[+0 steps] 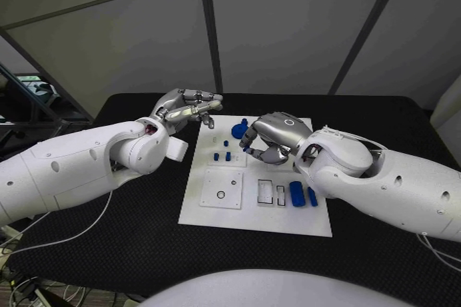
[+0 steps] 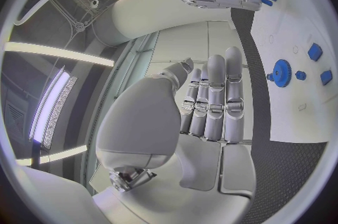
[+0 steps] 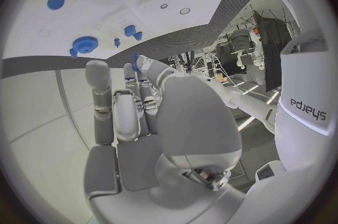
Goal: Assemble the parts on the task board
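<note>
Task board (image 1: 252, 214) partly behind right hand (image 1: 274, 138)

Robot lab: grey partition panels (image 1: 288, 34), black table (image 1: 115, 254).

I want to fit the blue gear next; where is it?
In the head view, the blue gear sits at the task board's far end, between both hands.

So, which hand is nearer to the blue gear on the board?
Right. The right hand hovers just beside the blue gear, nearly above it; the left hand is off the task board's far left edge.
</note>
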{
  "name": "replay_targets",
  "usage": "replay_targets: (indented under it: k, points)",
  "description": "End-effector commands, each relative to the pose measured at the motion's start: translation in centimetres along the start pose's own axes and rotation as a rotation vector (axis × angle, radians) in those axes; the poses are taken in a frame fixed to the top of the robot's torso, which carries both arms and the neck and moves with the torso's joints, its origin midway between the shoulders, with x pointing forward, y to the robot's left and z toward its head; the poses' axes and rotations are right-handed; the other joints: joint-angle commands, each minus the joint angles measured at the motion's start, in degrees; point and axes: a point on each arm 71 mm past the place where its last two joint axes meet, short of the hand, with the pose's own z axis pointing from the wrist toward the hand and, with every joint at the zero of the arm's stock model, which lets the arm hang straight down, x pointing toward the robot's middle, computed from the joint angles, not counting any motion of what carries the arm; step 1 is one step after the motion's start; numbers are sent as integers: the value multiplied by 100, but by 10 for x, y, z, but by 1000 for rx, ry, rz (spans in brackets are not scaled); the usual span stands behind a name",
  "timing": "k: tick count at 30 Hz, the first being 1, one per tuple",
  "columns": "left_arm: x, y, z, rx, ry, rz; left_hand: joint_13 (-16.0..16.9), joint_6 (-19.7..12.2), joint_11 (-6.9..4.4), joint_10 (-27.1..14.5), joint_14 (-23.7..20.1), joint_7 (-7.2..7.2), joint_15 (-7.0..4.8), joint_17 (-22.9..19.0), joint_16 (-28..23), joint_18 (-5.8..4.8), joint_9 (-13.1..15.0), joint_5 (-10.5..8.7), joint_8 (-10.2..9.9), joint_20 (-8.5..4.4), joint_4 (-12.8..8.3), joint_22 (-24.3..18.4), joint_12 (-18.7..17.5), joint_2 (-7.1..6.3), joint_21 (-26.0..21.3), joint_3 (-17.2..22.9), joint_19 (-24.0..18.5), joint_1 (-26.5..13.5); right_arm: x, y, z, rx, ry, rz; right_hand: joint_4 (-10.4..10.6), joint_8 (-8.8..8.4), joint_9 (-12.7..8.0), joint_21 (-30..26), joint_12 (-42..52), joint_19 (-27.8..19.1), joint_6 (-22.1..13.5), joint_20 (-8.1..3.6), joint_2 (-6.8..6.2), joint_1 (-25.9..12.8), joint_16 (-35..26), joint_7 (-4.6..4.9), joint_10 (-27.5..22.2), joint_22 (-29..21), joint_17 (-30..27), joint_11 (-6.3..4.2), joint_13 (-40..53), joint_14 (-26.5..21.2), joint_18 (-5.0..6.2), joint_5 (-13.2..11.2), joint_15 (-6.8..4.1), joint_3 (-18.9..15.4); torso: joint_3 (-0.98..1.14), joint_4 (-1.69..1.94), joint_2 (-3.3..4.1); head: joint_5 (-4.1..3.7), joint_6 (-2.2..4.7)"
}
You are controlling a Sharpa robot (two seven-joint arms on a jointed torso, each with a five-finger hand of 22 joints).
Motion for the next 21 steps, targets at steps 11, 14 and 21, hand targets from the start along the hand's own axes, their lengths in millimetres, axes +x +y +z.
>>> replay_targets:
  k: [11,14,21]
  points:
    - [9,-1,7,18,24,-6,7,-31,16,-41,-49,36,14,-8,-15,-109,-7,-14,-38,26,-24,-9,-7,-1,-34,-14,28,38,40,14,5,-31,79,84,-5,-12,10,21,21,-23,15,-8,-10,-15,16,9,76,-6,-4,-41,6,261,-104,6,-28,10,2,9,-5,356,-152]
    - [9,-1,8,17,24,-7,7,-31,17,-41,-49,37,14,-8,-15,-109,-7,-14,-38,26,-24,-9,-7,0,-34,-15,28,38,47,14,5,-30,96,86,-9,-15,11,21,19,-26,13,-8,-11,-13,17,8,74,-8,-3,-42,6,261,-103,4,-28,11,4,-4,-4,404,-166]
    - [10,-1,9,15,20,-5,8,-36,23,-49,-54,43,20,-9,-10,-110,-11,-15,-40,31,-11,-13,-5,14,-41,-26,29,24,59,13,4,-24,130,87,-9,-15,11,21,19,-26,13,-8,-11,-13,17,8,74,-8,-3,-42,6,261,-103,4,-28,11,11,-17,-3,473,-210]
